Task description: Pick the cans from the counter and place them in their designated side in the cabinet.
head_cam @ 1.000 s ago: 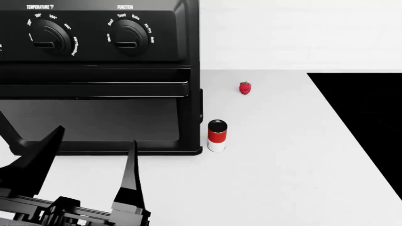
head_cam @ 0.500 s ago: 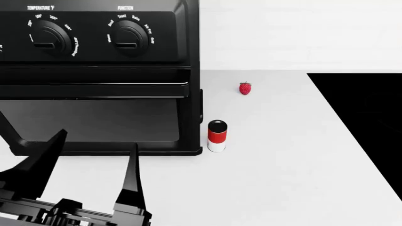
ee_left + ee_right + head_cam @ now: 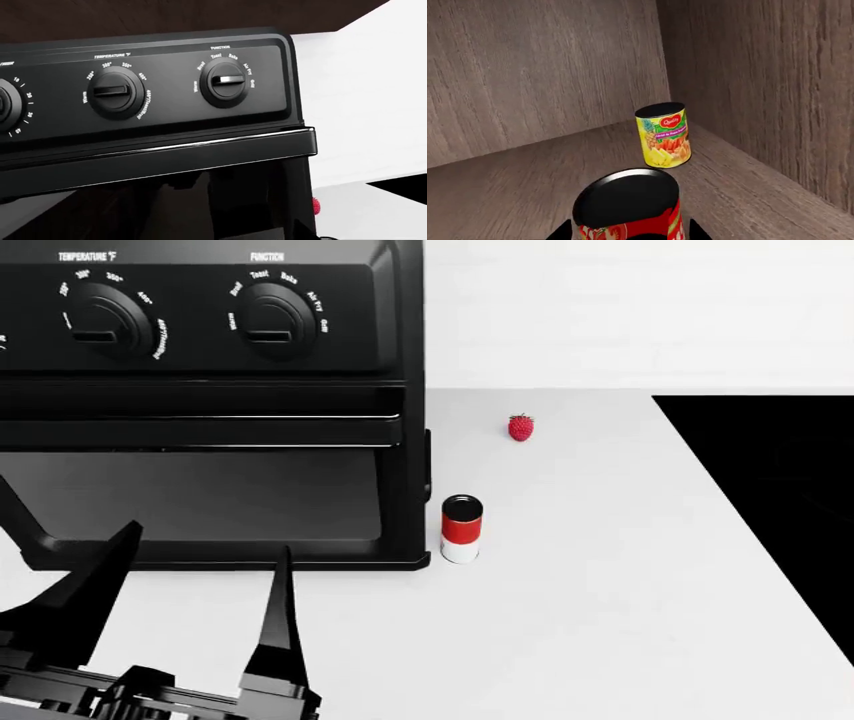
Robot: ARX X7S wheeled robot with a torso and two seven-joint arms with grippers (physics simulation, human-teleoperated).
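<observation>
A slim red-over-white can with a dark top stands upright on the white counter, beside the front right corner of a black toaster oven. My left gripper hovers open at the near left, well apart from that can, with nothing between its fingers. In the right wrist view my right gripper is inside a wooden cabinet, shut on a wider red can with a dark lid. Its fingers show on both sides of the can, whose base is out of frame.
A yellow fruit-label can stands deeper in the cabinet near the side wall. A small red strawberry lies behind the slim can. The black cooktop fills the counter's right side. The oven's knobs face the left wrist camera.
In the head view my left gripper has drawn back slightly toward the near edge, still open. The slim can and strawberry have not moved.
</observation>
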